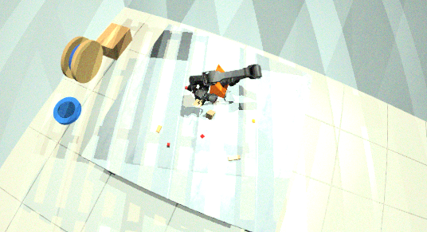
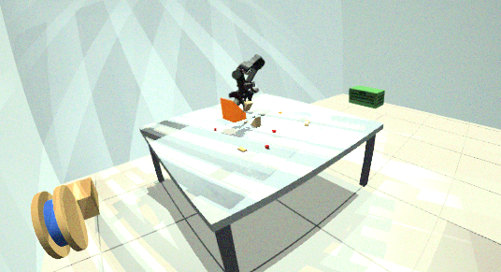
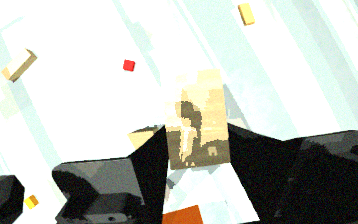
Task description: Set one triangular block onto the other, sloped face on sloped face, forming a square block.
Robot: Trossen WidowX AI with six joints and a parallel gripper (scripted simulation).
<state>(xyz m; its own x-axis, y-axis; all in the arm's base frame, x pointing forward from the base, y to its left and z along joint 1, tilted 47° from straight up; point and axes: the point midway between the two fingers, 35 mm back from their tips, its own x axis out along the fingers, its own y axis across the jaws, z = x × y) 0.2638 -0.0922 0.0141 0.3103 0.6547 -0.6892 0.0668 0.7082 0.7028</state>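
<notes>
A tan triangular block (image 1: 197, 103) (image 2: 248, 106) (image 3: 198, 107) is between the fingers of my gripper (image 1: 201, 99) (image 2: 246, 101) (image 3: 192, 127), which is shut on it and holds it above the table (image 2: 290, 164). The other triangular block (image 1: 210, 115) (image 2: 256, 122) (image 3: 141, 140) stands on the table close by. In the wrist view it lies left of the held block, partly hidden behind the left finger. The two blocks are apart. The slope of the held block is hard to make out.
An orange angular object (image 1: 218, 90) (image 2: 232, 111) (image 3: 184, 215) stands beside the arm. Small red cubes (image 1: 202, 136) (image 1: 168, 144) (image 2: 266, 147) (image 3: 129, 65), a yellow cube (image 1: 253, 120) (image 3: 31, 201) and two light wooden bricks (image 1: 234, 158) (image 1: 158, 129) (image 3: 246, 14) lie around on the table.
</notes>
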